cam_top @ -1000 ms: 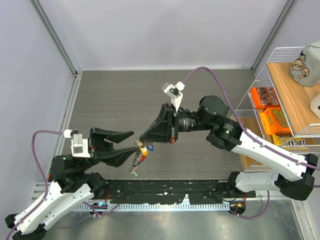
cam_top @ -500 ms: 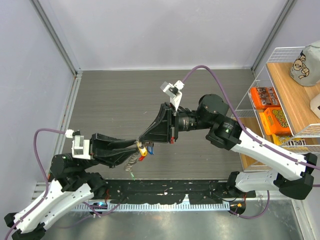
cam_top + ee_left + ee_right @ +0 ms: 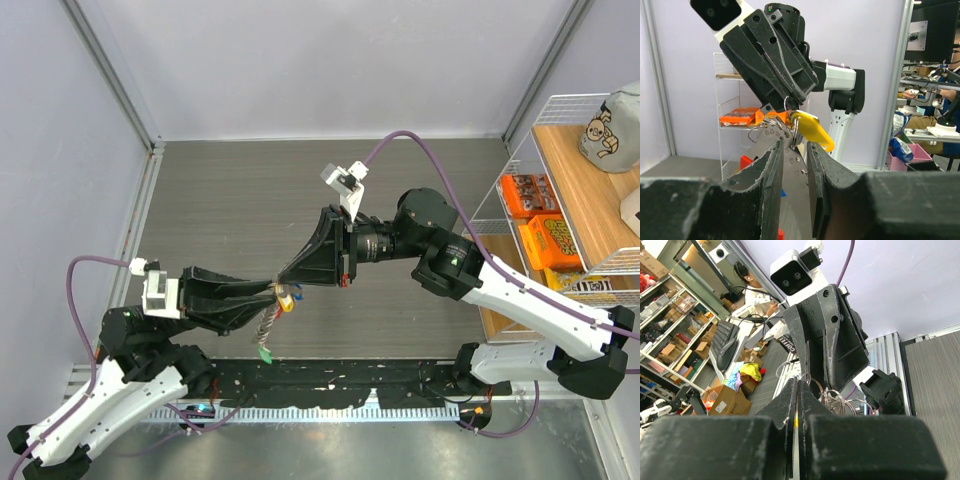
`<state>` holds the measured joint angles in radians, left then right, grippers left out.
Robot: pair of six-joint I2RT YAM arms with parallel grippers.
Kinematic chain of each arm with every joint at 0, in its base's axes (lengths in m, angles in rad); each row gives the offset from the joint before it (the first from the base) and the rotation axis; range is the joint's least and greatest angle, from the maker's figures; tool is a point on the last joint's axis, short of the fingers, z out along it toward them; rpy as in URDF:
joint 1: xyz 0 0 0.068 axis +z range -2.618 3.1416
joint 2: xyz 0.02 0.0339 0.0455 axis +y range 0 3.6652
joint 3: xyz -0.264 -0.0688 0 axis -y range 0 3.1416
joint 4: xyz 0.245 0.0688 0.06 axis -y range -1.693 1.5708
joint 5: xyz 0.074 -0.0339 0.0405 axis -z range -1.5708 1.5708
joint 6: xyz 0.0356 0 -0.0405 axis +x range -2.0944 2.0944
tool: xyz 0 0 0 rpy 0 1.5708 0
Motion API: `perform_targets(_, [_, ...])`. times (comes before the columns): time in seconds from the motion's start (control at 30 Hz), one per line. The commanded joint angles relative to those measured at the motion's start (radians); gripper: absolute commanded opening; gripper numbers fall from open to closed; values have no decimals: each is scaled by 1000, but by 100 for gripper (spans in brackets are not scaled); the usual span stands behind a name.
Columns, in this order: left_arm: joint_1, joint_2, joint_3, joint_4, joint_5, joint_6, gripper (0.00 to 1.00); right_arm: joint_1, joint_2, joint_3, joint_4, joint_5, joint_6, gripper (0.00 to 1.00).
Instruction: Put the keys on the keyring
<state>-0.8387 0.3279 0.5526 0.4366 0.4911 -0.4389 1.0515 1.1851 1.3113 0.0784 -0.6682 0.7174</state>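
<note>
Midair, keys (image 3: 284, 297) between hands: right hand (image 3: 285, 279) closed on keyring (image 3: 786, 104), left hand (image 3: 794, 150) part open around keys.

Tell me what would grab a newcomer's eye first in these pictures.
Two black grippers meet tip to tip in mid-air over the near middle of the table: the right gripper is shut on a bunch of keys with a bright yellow tag, and the left gripper has its jaws on either side of the bunch. Below them a silvery chain dangles, ending in a green tag. At the right edge, orange packets stand out on a wire shelf.
</note>
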Motion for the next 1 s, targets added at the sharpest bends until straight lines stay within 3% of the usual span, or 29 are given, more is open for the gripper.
perform_targets(0.0, [-3,16,38,50,13,-11,30,-1,-10,49,54,-11,-3,5])
perform_targets(0.3, [-3,25,40,53,21,-11,20,-1,-8,51,41,-10,-12,5])
perform_targets(0.97, [-3,5,43,54,21,-21,26,-2,-10,40,29,-13,-22,6])
